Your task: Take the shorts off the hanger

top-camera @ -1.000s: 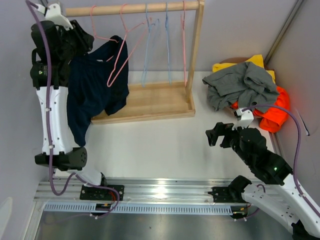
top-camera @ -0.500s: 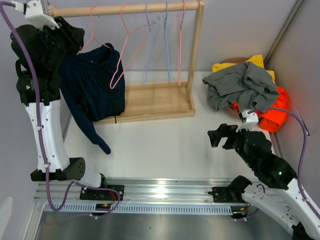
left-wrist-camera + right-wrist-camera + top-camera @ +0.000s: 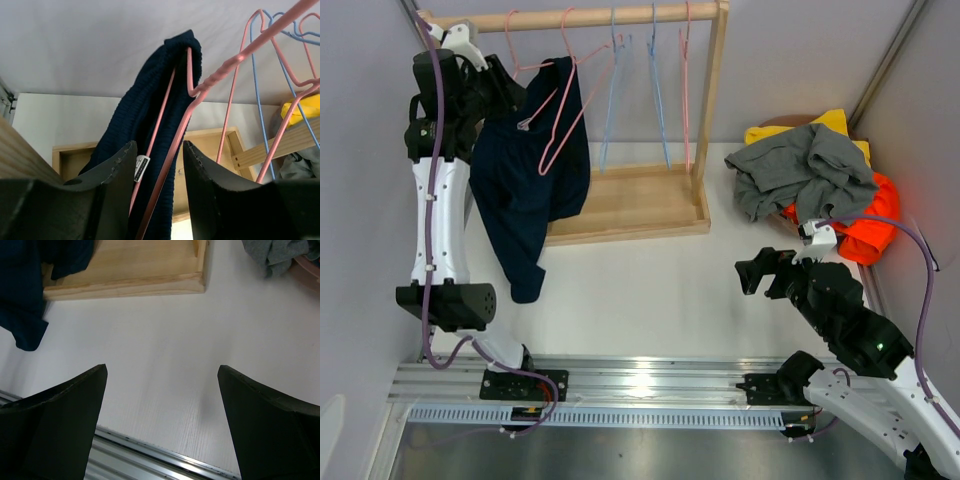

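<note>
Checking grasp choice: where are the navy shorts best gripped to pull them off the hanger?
Probably the lower leg of the navy shorts, from the left: it dangles free below the pink hanger, while the top fold wraps the wire.

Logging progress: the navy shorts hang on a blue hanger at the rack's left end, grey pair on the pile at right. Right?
The hanger is pink, not blue; the left wrist view shows the navy shorts on it. The rest holds.
</note>
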Controlling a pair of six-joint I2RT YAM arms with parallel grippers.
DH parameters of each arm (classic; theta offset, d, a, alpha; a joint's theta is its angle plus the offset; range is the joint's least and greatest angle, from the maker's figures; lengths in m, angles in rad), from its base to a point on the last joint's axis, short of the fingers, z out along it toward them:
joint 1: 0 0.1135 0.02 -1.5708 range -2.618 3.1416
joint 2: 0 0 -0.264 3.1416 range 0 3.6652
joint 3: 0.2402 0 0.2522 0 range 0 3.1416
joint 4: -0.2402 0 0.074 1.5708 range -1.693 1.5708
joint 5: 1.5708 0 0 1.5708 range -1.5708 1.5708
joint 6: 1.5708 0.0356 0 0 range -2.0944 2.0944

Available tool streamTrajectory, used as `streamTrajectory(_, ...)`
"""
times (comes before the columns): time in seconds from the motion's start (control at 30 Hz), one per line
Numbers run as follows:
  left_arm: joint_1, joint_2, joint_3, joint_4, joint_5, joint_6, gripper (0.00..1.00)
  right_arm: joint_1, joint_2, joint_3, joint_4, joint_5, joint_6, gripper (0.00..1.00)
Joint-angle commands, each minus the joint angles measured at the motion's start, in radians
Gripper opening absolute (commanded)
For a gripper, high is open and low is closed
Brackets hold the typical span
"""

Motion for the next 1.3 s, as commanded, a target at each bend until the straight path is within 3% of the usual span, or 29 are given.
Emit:
streamTrajectory(0.0, 0.0, -0.003, 0.033, 0.047, 0.08, 0.022, 0.47, 0.006, 0.002, -0.004, 0.021, 0.004, -0.002, 1.0)
streamTrajectory(0.1, 0.0, 0.011, 0.03, 0.049, 0.092, 0.028, 0.38, 0.007, 0.003, -0.01, 0.024, 0.003, -0.005, 1.0)
streamTrajectory(0.17, 0.0, 0.017, 0.041, 0.054, 0.112, 0.035, 0.42, 0.006, 0.005, -0.013, 0.027, -0.002, -0.006, 0.99)
streamTrajectory(0.2, 0.001, 0.024, 0.078, 0.052, 0.119, 0.036, 0.47, 0.006, 0.005, -0.013, 0.027, -0.005, -0.006, 0.99)
streamTrajectory(0.23, 0.001, 0.034, 0.09, 0.051, 0.127, 0.036, 0.59, 0.006, 0.006, -0.011, 0.025, -0.005, -0.006, 0.99)
streamTrajectory(0.37, 0.0, 0.074, 0.193, 0.021, 0.127, 0.038, 0.76, 0.006, 0.009, -0.011, 0.025, -0.007, -0.008, 0.99)
streamTrajectory(0.4, 0.001, 0.082, 0.204, 0.018, 0.132, 0.036, 0.86, 0.004, 0.009, -0.011, 0.027, -0.007, -0.008, 1.0)
streamTrajectory(0.47, 0.001, 0.093, 0.213, 0.011, 0.136, 0.035, 0.85, 0.006, 0.012, -0.011, 0.027, -0.008, -0.009, 0.99)
streamTrajectory(0.57, 0.001, 0.09, 0.19, 0.003, 0.126, 0.042, 0.73, 0.006, 0.016, -0.011, 0.027, -0.008, -0.011, 1.0)
streamTrajectory(0.6, 0.0, 0.087, 0.182, 0.0, 0.12, 0.045, 0.64, 0.006, 0.016, -0.013, 0.027, -0.008, -0.009, 1.0)
streamTrajectory(0.93, -0.016, 0.03, 0.086, -0.009, 0.096, 0.074, 0.4, 0.006, 0.023, -0.014, 0.03, -0.008, -0.011, 0.99)
streamTrajectory(0.97, -0.02, 0.028, 0.081, -0.011, 0.092, 0.076, 0.33, 0.006, 0.023, -0.014, 0.03, -0.008, -0.009, 0.99)
streamTrajectory(1.03, -0.029, 0.027, 0.079, -0.011, 0.071, 0.078, 0.06, 0.006, 0.022, -0.014, 0.03, -0.007, -0.009, 0.99)
streamTrajectory(1.07, -0.033, 0.025, 0.078, -0.012, 0.061, 0.078, 0.0, 0.006, 0.019, -0.016, 0.03, -0.007, -0.009, 0.99)
streamTrajectory(1.27, -0.092, -0.041, 0.099, 0.011, -0.012, 0.09, 0.0, 0.006, 0.019, -0.016, 0.031, -0.008, -0.011, 0.99)
